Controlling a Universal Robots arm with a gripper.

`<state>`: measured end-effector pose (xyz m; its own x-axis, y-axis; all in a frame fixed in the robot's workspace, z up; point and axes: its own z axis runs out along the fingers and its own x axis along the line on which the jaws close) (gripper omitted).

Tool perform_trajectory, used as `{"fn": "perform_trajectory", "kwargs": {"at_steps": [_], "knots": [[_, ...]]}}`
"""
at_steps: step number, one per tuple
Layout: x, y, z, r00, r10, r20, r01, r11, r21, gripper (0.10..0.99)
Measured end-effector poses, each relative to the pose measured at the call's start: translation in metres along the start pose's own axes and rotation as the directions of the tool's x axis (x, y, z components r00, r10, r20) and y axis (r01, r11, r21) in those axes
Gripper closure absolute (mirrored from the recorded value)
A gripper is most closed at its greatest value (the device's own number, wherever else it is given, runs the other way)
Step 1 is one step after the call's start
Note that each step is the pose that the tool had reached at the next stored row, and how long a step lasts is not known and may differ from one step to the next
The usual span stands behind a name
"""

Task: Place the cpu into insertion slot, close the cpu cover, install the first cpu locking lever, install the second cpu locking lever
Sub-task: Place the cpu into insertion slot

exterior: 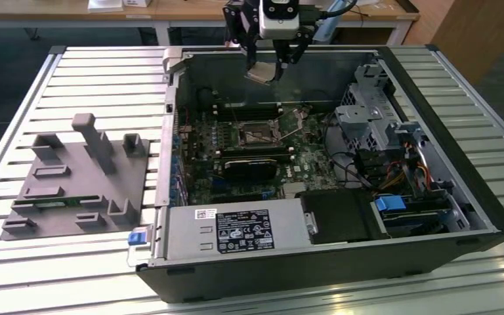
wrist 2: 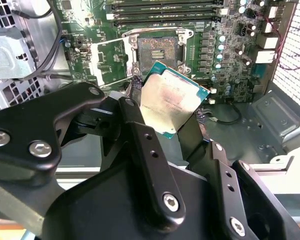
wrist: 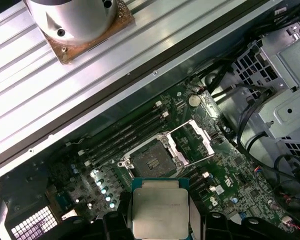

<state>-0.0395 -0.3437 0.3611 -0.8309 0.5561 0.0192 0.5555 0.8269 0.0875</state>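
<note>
Black jaws clamp the cpu (wrist 2: 171,99) by its edges, holding it tilted in the air over the inside of an open computer case (exterior: 462,138). Farther inside, on the green motherboard (exterior: 201,141), the insertion slot (wrist: 152,161) lies bare, and the cpu cover (wrist: 195,137) stands swung open beside it. The case rests on a worktop (exterior: 103,72) of pale metal slats. A grey moulded fixture (exterior: 77,177) sits apart on the exterior view's left. Behind are wooden tables (exterior: 191,10) and dark floor (exterior: 7,52).
</note>
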Motion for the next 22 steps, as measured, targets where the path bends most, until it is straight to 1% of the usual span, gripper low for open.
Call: {"fn": "perform_trajectory", "kwargs": {"at_steps": [22], "knots": [[0.0,0.0,0.0001,0.998,0.063,0.0055,-0.063,0.998,-0.001,0.545]]}}
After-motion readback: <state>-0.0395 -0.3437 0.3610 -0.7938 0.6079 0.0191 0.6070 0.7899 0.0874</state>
